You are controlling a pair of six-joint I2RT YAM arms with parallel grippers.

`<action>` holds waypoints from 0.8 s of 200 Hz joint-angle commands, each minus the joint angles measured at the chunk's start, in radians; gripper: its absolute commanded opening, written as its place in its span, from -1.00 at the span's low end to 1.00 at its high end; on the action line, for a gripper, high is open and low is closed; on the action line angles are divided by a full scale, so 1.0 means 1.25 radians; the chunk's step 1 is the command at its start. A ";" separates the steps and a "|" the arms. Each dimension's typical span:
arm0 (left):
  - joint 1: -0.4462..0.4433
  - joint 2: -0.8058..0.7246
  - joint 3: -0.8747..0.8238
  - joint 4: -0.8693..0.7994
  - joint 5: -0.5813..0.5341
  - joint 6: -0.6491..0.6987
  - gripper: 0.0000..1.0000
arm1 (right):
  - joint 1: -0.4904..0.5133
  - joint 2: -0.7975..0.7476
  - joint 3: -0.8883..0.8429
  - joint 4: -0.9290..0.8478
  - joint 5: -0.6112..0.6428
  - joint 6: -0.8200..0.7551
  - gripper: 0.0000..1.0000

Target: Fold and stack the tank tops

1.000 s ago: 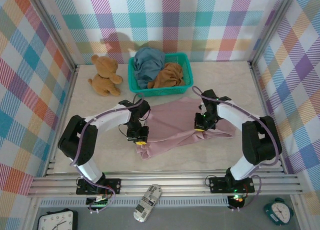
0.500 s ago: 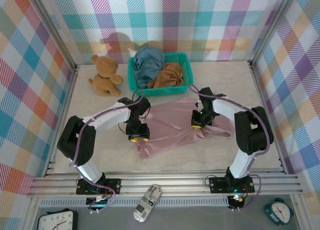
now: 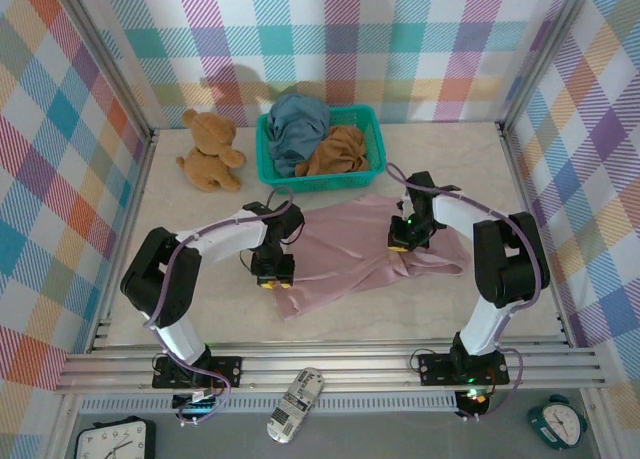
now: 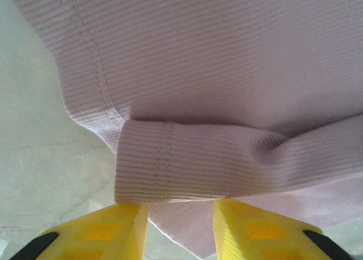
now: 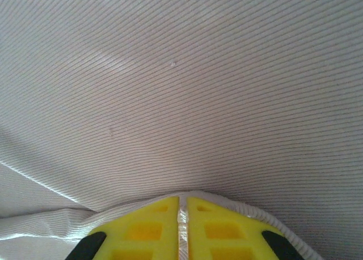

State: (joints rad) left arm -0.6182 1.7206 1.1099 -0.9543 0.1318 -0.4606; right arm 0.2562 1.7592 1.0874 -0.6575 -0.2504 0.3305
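Observation:
The dusty pink tank top (image 3: 365, 254) lies spread on the table, its left hem folded over (image 4: 187, 169). My left gripper (image 3: 275, 277) sits at that folded left edge; its yellow fingers (image 4: 116, 229) stand apart with the cloth lying loose in front of and between them (image 4: 180, 217). My right gripper (image 3: 402, 241) is on the right half of the top, shut with a thin pinch of pink cloth between its tips (image 5: 182, 209). The slate blue tank top (image 3: 295, 124) and the ochre brown tank top (image 3: 340, 151) lie bunched in the basket.
The teal mesh basket (image 3: 325, 182) stands at the back centre, just behind the pink top. A brown teddy bear (image 3: 208, 149) sits to its left. Bare table (image 3: 190, 309) lies left of and in front of the cloth. Checked walls close the sides.
My left gripper's jaws have opened and let the pink hem go, still folded over, at the near left corner. My right gripper shifted slightly toward the back, still pinching the cloth.

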 commanded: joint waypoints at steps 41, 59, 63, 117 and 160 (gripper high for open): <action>0.031 0.060 0.038 0.003 -0.096 0.067 -0.28 | -0.018 -0.130 -0.081 -0.026 0.001 -0.018 -0.64; 0.036 0.089 0.047 -0.005 -0.144 0.087 -0.28 | -0.041 -0.186 -0.119 -0.034 0.039 -0.012 -0.55; 0.038 0.092 0.049 -0.006 -0.156 0.089 -0.28 | -0.047 -0.197 -0.124 -0.038 0.046 -0.014 -0.54; 0.047 0.062 0.127 -0.076 -0.183 0.067 -0.12 | -0.179 -0.350 -0.205 -0.096 0.152 -0.022 -0.15; -0.013 -0.008 0.145 -0.084 -0.056 -0.012 -0.04 | -0.297 -0.383 -0.207 -0.108 0.160 0.025 0.07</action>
State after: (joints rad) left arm -0.5812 1.7752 1.2709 -1.0233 -0.0483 -0.4084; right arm -0.0654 1.2835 0.8265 -0.7452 -0.0734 0.3080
